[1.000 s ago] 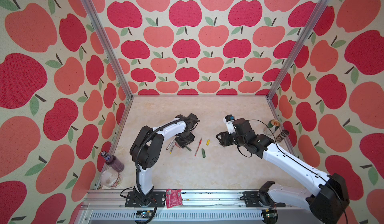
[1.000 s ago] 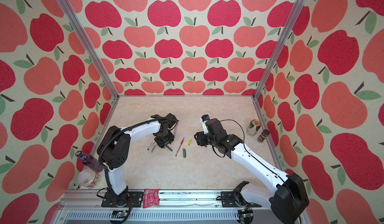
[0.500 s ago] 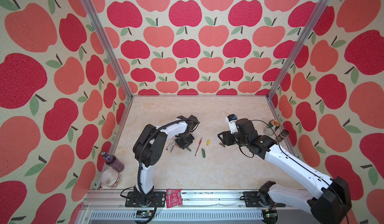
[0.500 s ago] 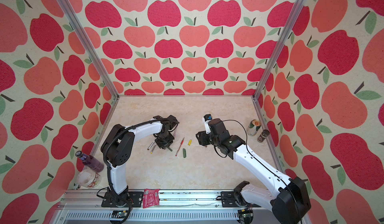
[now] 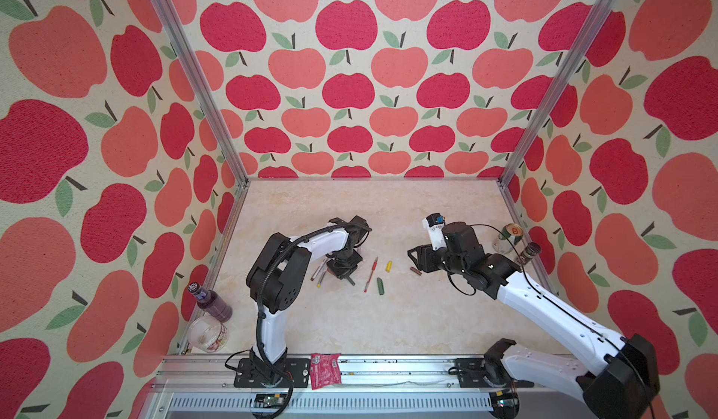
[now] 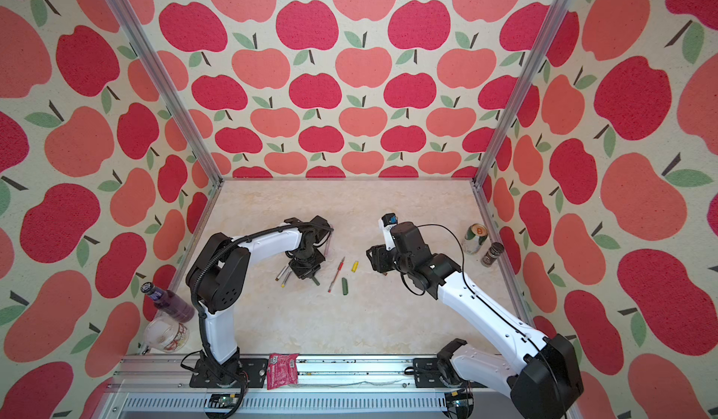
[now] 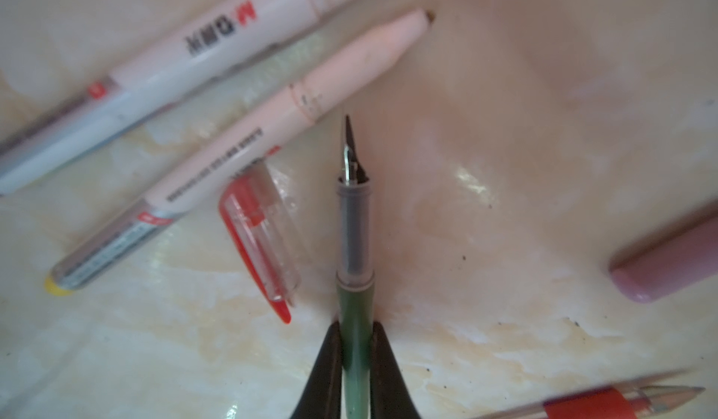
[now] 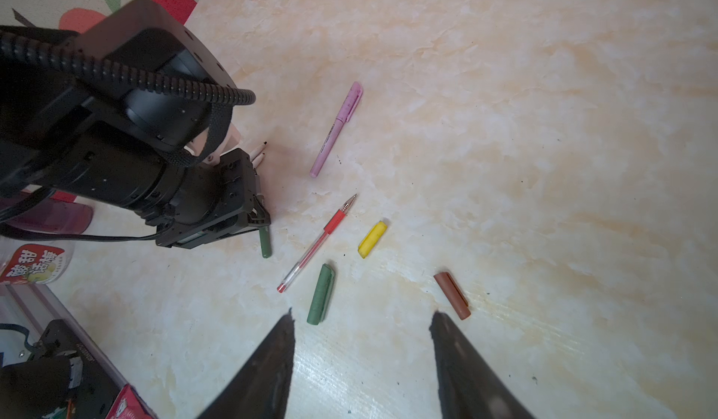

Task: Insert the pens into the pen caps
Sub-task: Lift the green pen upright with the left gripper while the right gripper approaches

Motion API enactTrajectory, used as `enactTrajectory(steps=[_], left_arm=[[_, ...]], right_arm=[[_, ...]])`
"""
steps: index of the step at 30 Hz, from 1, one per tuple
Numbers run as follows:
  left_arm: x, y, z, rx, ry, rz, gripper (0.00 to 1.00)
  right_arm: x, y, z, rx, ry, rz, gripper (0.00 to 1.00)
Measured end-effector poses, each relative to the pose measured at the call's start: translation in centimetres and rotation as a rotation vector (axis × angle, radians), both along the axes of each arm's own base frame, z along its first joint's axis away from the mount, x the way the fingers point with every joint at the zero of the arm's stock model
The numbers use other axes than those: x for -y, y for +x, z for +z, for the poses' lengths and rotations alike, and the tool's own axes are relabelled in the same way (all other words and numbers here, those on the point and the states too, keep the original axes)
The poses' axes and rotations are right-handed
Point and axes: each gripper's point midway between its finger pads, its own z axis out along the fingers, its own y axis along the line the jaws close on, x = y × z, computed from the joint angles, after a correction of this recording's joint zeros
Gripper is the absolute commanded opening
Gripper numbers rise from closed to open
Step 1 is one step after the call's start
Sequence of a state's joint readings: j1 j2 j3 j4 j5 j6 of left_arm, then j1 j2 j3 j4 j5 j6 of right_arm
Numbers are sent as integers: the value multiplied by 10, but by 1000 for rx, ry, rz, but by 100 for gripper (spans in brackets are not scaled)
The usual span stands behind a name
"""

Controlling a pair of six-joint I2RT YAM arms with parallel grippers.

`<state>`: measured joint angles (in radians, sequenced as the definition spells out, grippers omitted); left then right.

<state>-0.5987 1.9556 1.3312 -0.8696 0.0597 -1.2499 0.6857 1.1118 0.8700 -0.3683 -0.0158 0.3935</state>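
My left gripper [image 7: 356, 329] is shut on the dark green pen [image 7: 354, 242], which lies on the table with its nib bared; in both top views the pen's end [image 5: 351, 280] pokes out below the gripper [image 5: 344, 271]. Beside it lie a clear red cap [image 7: 258, 234] and two white-barrelled pens [image 7: 233, 153]. A red pen [image 8: 318, 242], yellow cap [image 8: 372, 239], green cap [image 8: 321, 298] and brown cap [image 8: 452, 294] lie between the arms. The lilac pen [image 8: 337, 129] wears its cap. My right gripper [image 8: 361, 320] hangs open and empty between the green and brown caps.
A purple bottle [image 5: 209, 302] and a glass jar [image 5: 208, 333] stand at the front left corner. A can [image 5: 509, 238] and a small dark jar [image 5: 529, 253] stand by the right wall. A red packet [image 5: 325, 370] lies on the front rail.
My left gripper has closed onto the dark green pen. The right arm has barely moved.
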Motion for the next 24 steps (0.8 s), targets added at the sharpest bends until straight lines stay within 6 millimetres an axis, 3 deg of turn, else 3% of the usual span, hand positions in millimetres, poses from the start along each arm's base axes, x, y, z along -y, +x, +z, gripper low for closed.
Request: enactTrajectory(steps=[8,11,16,19,24], left_arm=[[5,15,13,126,-42,-231,7],[15,28,39,245,-96,-388,7],[36,30,105,508,-287,-664,7],[50,21,138,657,-430,-801,10],[79,-10,166,801,-689,-996,10]], right_arm=[[4,-1,7,16,6,-11,59],[7,1,13,20,6,-23,59],[9,6,34,41,48,-33,60],[7,3,51,46,118,-14,61],[-12,-5,78,38,284,68,62]])
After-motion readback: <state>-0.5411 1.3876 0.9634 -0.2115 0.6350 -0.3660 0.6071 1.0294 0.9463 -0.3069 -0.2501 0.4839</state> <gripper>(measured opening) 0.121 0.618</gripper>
